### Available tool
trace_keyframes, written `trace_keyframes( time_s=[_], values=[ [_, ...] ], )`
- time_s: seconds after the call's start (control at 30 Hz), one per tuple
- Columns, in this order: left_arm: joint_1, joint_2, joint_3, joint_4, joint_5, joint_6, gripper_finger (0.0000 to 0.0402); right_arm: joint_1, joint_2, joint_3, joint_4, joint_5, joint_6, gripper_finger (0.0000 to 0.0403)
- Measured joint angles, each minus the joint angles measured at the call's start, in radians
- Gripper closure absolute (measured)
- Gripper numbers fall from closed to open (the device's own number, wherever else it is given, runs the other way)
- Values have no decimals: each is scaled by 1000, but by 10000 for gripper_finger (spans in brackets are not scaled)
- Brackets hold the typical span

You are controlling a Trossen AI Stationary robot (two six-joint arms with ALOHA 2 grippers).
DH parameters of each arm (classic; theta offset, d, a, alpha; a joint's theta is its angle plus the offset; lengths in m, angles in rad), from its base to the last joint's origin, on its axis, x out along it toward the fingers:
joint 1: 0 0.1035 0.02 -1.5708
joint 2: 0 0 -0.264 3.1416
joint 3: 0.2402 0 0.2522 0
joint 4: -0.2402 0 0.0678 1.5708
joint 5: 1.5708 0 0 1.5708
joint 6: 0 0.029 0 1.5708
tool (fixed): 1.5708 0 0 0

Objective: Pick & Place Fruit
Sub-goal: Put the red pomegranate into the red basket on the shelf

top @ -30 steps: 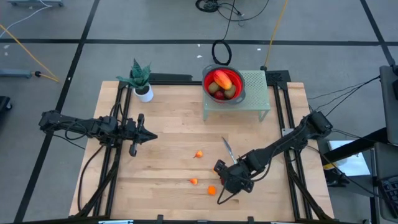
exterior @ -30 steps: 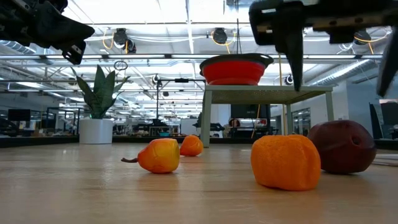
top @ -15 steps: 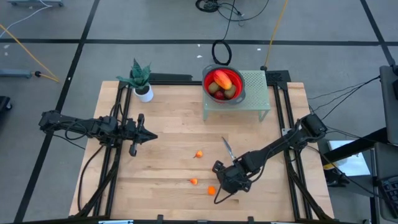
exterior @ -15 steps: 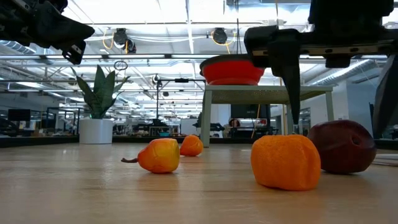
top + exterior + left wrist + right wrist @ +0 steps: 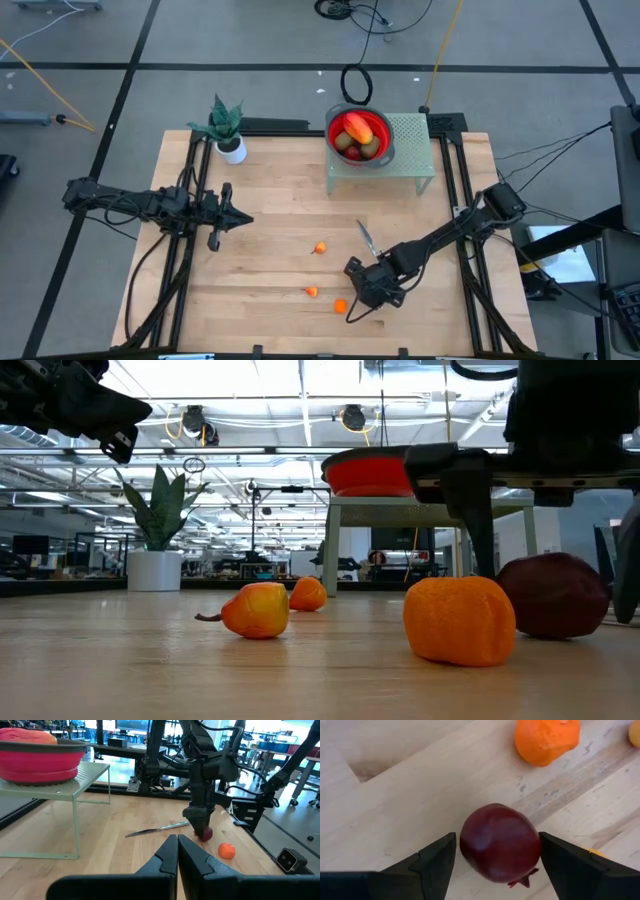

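On the pale wooden table, the right gripper has its fingers spread either side of a dark red fruit, near an orange fruit. The left gripper, fingers together, hangs over the table's left side. Behind stretches a bright workshop.
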Motion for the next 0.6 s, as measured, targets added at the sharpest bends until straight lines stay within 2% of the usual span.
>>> trace_keyframes(
  time_s=[0.6],
  values=[
    [0,0,0,0,0,4,392,0,0,0,1,1,2,181]
  ],
)
